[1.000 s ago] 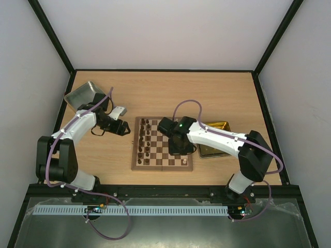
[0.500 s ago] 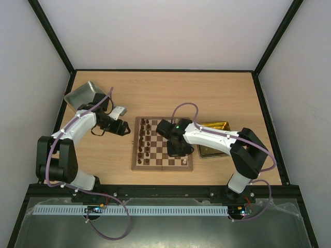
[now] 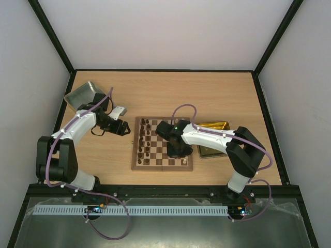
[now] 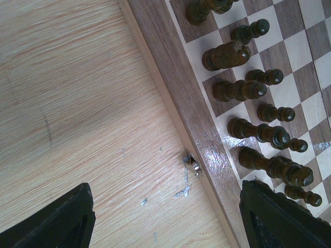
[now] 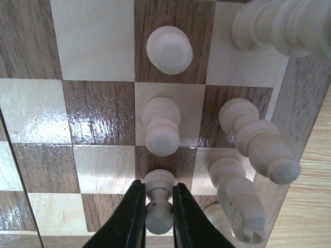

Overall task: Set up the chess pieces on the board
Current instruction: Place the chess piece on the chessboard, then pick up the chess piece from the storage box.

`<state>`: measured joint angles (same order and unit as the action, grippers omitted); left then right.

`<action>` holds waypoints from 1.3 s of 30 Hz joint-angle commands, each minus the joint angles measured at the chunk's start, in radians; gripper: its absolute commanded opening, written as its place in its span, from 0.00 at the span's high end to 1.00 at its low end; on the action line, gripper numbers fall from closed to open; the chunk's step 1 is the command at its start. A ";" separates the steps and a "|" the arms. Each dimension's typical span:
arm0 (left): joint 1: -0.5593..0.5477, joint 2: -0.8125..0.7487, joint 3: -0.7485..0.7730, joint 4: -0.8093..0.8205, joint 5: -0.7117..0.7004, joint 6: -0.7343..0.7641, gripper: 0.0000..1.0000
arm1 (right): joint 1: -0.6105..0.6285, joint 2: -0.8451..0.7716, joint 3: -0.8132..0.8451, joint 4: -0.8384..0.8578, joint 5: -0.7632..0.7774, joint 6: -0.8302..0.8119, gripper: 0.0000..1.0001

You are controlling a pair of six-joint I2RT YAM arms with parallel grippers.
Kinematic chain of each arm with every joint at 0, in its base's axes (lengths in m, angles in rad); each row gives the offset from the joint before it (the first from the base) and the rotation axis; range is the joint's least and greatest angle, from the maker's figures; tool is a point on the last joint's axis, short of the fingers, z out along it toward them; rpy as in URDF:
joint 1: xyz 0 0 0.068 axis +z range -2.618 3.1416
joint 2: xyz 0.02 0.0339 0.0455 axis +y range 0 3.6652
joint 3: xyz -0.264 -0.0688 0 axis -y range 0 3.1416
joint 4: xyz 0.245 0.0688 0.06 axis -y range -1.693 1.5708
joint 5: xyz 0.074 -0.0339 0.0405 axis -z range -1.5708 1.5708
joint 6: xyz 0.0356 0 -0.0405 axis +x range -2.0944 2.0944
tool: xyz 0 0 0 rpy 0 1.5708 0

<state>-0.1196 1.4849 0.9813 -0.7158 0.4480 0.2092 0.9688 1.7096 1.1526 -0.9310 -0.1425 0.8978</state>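
Apparently the right jaws pinch a cream pawn (image 5: pixel 159 185) on the board (image 5: pixel 93 51); left jaws gape empty

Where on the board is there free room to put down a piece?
The middle squares of the board, between the dark pieces and the cream pieces, are bare. Crowded where the right gripper grips a cream pawn.
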 commanded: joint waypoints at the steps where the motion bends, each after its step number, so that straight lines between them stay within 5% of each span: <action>1: -0.006 -0.001 -0.007 -0.005 0.009 0.004 0.23 | 0.004 0.018 0.008 -0.010 0.034 0.003 0.88; 33: -0.006 -0.003 -0.006 -0.008 0.017 0.007 0.23 | -0.006 -0.045 0.148 -0.175 0.115 -0.006 0.77; 39: -0.006 -0.004 -0.006 -0.009 0.019 0.007 0.23 | -0.166 -0.175 0.212 -0.303 0.207 -0.034 0.77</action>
<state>-0.1196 1.4849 0.9817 -0.7158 0.4492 0.2092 0.9245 1.6566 1.3254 -1.0939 -0.0441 0.8913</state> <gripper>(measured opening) 0.768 0.227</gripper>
